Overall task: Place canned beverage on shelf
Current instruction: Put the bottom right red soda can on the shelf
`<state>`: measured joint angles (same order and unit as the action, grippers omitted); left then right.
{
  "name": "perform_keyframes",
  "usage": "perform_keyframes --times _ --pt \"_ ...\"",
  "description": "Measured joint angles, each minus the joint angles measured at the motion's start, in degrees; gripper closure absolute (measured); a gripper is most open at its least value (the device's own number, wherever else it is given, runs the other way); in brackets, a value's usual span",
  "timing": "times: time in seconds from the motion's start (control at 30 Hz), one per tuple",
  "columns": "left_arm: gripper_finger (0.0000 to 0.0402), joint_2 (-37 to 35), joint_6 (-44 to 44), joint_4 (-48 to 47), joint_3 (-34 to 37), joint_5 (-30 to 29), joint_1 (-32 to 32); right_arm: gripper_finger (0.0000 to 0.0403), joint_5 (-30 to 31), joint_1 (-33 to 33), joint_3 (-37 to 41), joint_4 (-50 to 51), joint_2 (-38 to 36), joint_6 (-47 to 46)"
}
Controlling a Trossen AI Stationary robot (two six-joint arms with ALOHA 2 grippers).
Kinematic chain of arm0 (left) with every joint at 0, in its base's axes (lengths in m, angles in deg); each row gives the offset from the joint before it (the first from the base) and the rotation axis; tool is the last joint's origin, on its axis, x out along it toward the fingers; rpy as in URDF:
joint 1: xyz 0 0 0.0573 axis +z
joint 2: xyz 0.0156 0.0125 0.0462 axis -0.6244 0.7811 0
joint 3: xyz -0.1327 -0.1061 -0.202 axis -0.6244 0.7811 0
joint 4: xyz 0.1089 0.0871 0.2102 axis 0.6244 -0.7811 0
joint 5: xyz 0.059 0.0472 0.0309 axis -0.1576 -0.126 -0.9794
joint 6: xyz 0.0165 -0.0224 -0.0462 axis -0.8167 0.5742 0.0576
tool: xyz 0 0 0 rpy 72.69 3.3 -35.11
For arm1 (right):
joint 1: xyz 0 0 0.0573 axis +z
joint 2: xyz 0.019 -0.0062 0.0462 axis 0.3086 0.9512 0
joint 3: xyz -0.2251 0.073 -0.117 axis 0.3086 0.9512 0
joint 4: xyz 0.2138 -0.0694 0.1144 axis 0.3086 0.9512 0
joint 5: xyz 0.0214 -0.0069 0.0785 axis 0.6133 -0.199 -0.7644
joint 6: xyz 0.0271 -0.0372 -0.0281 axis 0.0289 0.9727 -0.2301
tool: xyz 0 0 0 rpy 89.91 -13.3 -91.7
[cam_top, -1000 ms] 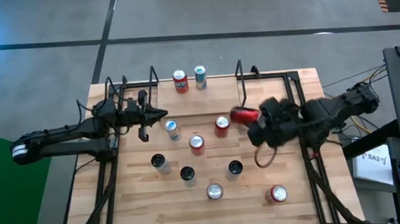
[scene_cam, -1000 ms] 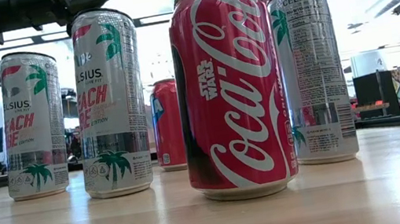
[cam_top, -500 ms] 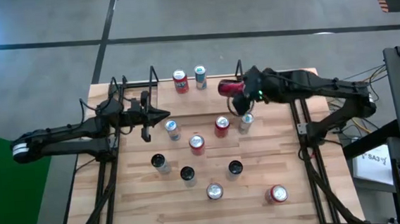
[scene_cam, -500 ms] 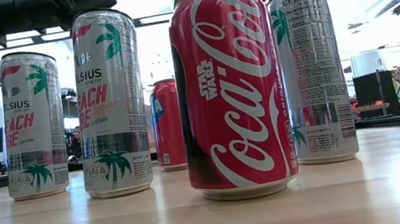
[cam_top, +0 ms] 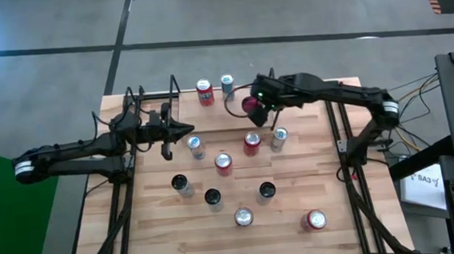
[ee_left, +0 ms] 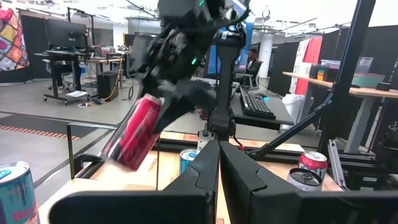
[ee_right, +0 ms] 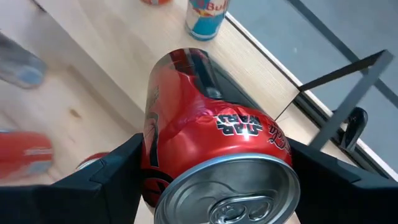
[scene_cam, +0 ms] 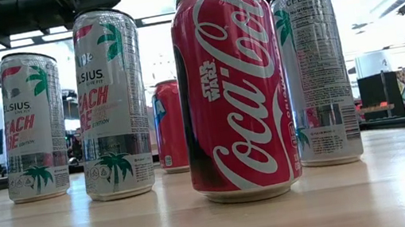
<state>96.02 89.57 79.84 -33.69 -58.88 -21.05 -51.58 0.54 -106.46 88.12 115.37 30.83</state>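
Shelf point(cam_top: 209, 104): two cans; table point(cam_top: 330, 232): nine; right end effector point(cam_top: 251, 106): one.

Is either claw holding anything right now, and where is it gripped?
The right claw holds a red Coca-Cola can, fingers on opposite sides of its body near the top rim. The left claw holds nothing.

The whole light wooden slatted table point(cam_top: 239, 182) is seen at a slant from above in the high view, from well up. The same tabletop point(scene_cam: 218, 216) is viewed level from its surface in the low view, very close to a red star-wars cola can point(scene_cam: 233, 89), with the room behind. The red dented cola can point(ee_left: 134, 134) is seen from the side by the left wrist camera, facing across the table. The same can point(ee_right: 211, 149) is looked down on closely in the right wrist view.
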Motion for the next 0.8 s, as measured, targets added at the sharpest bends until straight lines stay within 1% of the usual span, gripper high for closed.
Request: perform_keyframes --times 0.23,0.63,0.8 --pt "0.0402 0.09 0.09 -0.05 0.00 0.00 -0.01 0.0101 -1.31 -1.33 -4.73 2.59 7.08 3.16" --pt "0.0402 0.93 0.39 -0.17 0.00 0.00 -0.01 0.0101 -1.55 -2.56 -15.21 13.33 18.03 5.78" --pt "0.0402 1.74 0.63 -0.21 0.00 0.00 -0.01 0.0101 -3.00 -3.57 -19.38 16.40 21.76 8.26"
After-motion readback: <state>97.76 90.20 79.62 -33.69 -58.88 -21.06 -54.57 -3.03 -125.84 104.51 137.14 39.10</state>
